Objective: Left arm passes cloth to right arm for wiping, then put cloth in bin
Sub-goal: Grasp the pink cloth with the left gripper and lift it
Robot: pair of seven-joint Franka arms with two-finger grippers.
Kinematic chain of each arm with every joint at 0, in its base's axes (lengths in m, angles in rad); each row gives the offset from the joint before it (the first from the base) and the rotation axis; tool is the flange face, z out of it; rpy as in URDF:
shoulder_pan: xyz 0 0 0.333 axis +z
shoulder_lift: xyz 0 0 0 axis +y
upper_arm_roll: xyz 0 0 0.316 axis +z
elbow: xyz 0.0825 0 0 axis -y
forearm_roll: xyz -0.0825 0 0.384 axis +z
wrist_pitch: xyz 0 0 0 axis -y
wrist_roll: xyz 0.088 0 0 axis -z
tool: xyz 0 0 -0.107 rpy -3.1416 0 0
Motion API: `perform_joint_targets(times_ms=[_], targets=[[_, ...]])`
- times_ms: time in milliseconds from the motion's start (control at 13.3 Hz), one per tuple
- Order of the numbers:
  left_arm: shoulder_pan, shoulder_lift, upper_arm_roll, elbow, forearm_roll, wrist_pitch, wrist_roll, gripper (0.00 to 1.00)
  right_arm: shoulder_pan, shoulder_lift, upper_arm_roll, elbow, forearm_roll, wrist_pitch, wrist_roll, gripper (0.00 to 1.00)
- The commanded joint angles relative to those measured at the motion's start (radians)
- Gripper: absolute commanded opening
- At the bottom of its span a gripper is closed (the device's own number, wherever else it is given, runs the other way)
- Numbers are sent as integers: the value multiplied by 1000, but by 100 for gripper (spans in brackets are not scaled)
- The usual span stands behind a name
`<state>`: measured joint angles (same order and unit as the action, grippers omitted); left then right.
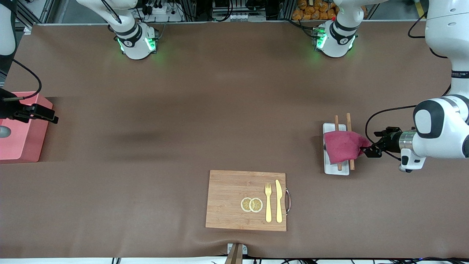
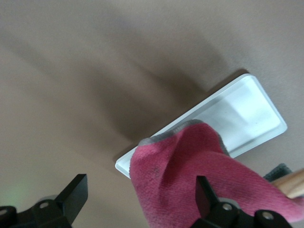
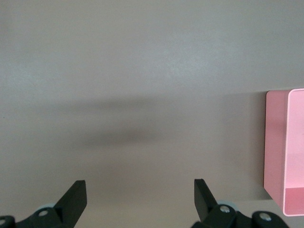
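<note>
Brown table (image 1: 183, 121). Left gripper (image 1: 370, 150) pointing mostly down beside the white tray (image 1: 335, 169), fingers spread wide, cloth (image 1: 344, 146) draped against one finger, grasp unclear. Right gripper (image 1: 40, 113) waits over the bin (image 1: 22, 143), fingers spread, empty.

The brown tabletop (image 1: 183, 110) carries a pink bin (image 1: 22, 143), a wooden board (image 1: 231, 201) and a white tray (image 1: 335, 167).

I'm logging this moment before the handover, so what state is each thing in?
cloth: draped over the chopstick tray, one corner at the left end effector.
chopstick tray: flat on the table, two chopsticks across it, partly covered.
bin: upright, open top.
left end effector: beside the tray, at the cloth's edge.
right end effector: open, empty, over the bin's edge.
cutting board: flat, holding lemon slices, fork and knife.
</note>
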<state>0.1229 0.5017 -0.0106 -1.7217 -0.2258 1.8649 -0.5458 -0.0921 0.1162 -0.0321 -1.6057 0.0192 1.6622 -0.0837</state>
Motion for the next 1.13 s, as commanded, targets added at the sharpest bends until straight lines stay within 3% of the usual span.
perform_joint_targets(times_ms=[0,75,151,226,301,603,1054], targets=[[3,-43,-2,-67,-15,36,-11,100,-8,7,9,18,8,-13,16,100],[4,-45,-2,-76,-15,43,-11,78,-6,7,9,17,10,-15,34,100],[12,-43,-2,-76,-17,43,-13,37,-3,7,9,18,10,-19,80,100],[32,-45,-3,-76,-17,43,-14,11,0,7,12,20,10,-41,149,100],[38,-45,-5,-75,-17,43,-14,0,8,7,14,20,13,-58,216,100],[31,-49,-11,-72,-18,43,-35,0,20,7,14,21,70,-94,347,100],[27,-49,-34,-59,-38,45,-66,0,28,7,15,21,80,-121,412,100]])
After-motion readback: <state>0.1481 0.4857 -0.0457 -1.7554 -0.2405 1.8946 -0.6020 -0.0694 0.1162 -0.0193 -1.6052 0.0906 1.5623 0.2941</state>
